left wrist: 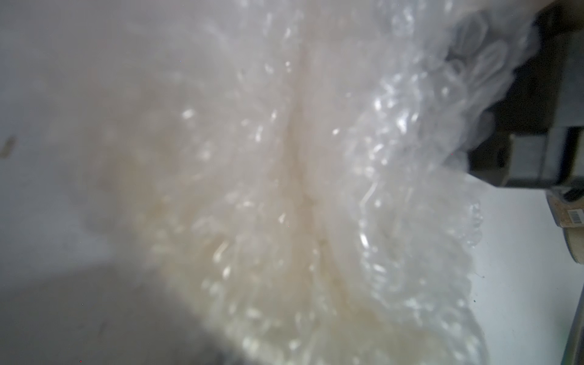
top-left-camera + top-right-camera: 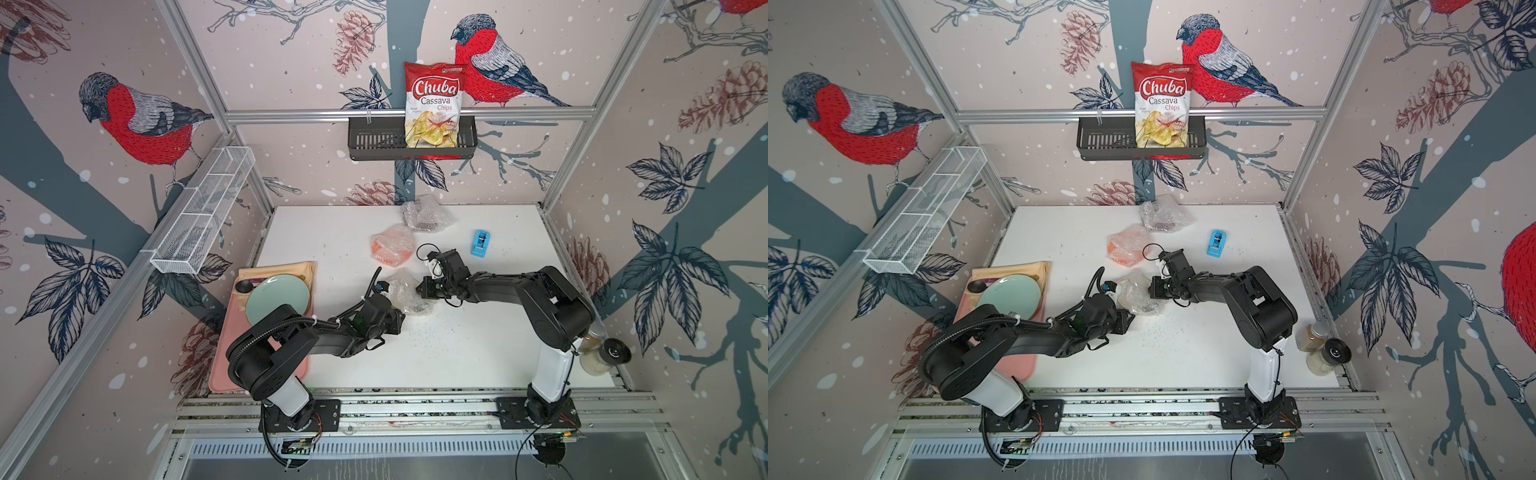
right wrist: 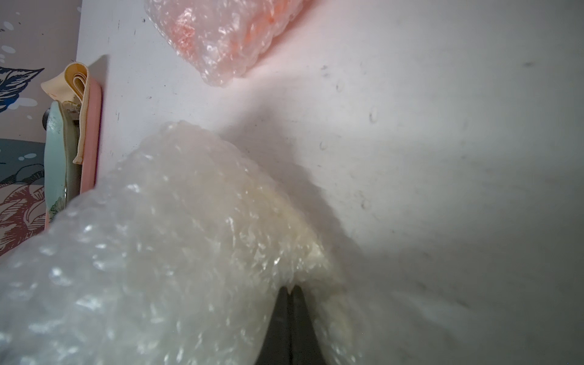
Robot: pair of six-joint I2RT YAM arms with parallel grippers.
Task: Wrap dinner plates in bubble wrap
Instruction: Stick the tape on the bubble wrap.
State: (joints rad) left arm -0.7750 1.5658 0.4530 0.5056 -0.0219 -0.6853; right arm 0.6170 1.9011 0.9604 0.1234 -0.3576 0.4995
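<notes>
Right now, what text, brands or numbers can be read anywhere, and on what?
"Chuba": chip bag.
"Cassava Chips": same bag, under the brand.
Bag's small print: too small to read.
Barcode on jar, left wrist view: blurred, unreadable.

Both top views are bright and evenly lit from overhead and sharp in the middle, but the wide lens bows the frame posts [image 2: 195, 70] near the edges, and only faint shadows fall on the white desk [image 2: 332, 249]. Left wrist view is basically mush: the bubble wrap [image 1: 284, 189] sits right at the lens, blurry with sparkly glare. Right wrist view has soft wrap, fuzzy dark fingers [image 3: 279, 325] and a big grey shadow.
</notes>
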